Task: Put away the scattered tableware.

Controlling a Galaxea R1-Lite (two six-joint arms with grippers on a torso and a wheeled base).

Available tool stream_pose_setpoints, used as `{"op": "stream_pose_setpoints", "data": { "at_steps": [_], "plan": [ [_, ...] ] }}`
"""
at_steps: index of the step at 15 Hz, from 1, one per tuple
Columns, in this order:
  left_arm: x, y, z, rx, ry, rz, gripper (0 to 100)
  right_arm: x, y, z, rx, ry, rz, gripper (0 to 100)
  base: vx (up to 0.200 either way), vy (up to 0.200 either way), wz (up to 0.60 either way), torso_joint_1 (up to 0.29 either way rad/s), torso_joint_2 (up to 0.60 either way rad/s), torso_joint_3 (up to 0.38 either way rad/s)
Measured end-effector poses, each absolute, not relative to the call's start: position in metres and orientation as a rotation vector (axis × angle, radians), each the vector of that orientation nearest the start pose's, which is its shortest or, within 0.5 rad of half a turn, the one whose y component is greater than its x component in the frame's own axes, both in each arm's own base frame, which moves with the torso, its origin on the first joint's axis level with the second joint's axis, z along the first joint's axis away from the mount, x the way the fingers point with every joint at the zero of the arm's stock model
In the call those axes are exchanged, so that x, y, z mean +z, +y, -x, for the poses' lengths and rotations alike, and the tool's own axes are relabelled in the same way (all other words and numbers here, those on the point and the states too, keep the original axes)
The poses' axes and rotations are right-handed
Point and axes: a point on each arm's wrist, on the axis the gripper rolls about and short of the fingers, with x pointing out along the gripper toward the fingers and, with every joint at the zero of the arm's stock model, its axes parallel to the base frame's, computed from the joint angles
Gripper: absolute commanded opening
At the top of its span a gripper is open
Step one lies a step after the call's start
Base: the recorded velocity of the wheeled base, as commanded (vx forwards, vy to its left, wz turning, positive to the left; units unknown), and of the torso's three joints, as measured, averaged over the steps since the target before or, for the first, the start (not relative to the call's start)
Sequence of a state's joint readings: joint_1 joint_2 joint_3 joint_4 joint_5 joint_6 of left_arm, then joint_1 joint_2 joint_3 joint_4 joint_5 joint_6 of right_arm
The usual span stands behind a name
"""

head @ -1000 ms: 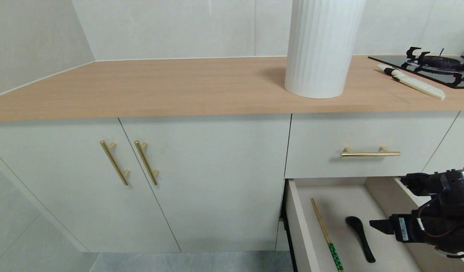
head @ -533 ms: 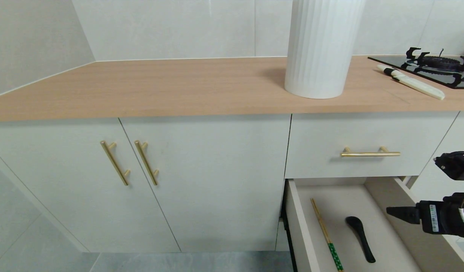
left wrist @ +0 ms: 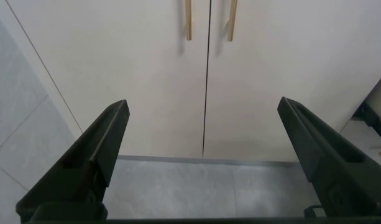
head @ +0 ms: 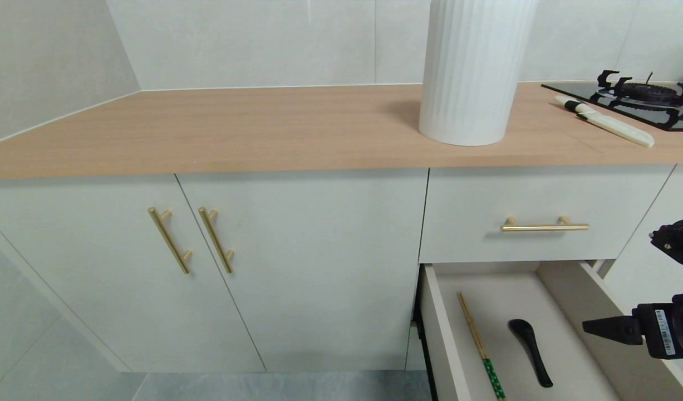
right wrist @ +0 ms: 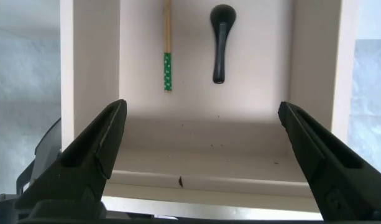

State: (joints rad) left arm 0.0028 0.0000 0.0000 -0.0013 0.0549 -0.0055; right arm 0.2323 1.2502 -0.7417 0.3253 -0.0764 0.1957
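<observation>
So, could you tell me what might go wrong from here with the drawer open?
1. The open right gripper hangs by the right wall of the open pale drawer; a sideways move could knock it.
2. The white knife lies close beside the black gas stove; fingers reaching for it could strike the stove.
3. The black spoon and the green-tipped wooden chopsticks lie loose and may slide when the drawer shuts.

Chopsticks (head: 480,346) L of spoon (head: 532,353) in drawer (head: 441,328); vase (head: 469,72) on counter (head: 235,128).
</observation>
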Motion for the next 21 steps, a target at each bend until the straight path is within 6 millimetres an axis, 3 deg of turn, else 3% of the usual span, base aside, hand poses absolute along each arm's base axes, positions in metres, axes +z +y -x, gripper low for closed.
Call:
{"op": "stream_pose_setpoints", "data": {
  "at_steps": [2,10,13,21],
  "plan": [
    [0.076,0.001,0.023,0.058,-0.002,0.006,100,0.189,0.037,-0.162,0.065,0.841,-0.054,100,0.0,0.0,0.0,0.0,0.0,0.0],
    [0.076,0.001,0.023,0.058,-0.002,0.006,100,0.186,0.039,-0.161,0.079,0.861,-0.042,100,-0.175,0.0,0.0,0.002,0.0,0.0],
    [0.076,0.001,0.023,0.058,-0.002,0.007,100,0.177,0.047,-0.155,0.114,0.971,0.005,100,0.0,0.0,0.0,0.0,0.0,0.0],
    [0.076,0.001,0.023,0.058,-0.002,0.007,100,0.135,0.072,-0.179,0.107,1.274,0.077,100,0.0,0.0,0.0,0.0,0.0,0.0]
  ]
}}
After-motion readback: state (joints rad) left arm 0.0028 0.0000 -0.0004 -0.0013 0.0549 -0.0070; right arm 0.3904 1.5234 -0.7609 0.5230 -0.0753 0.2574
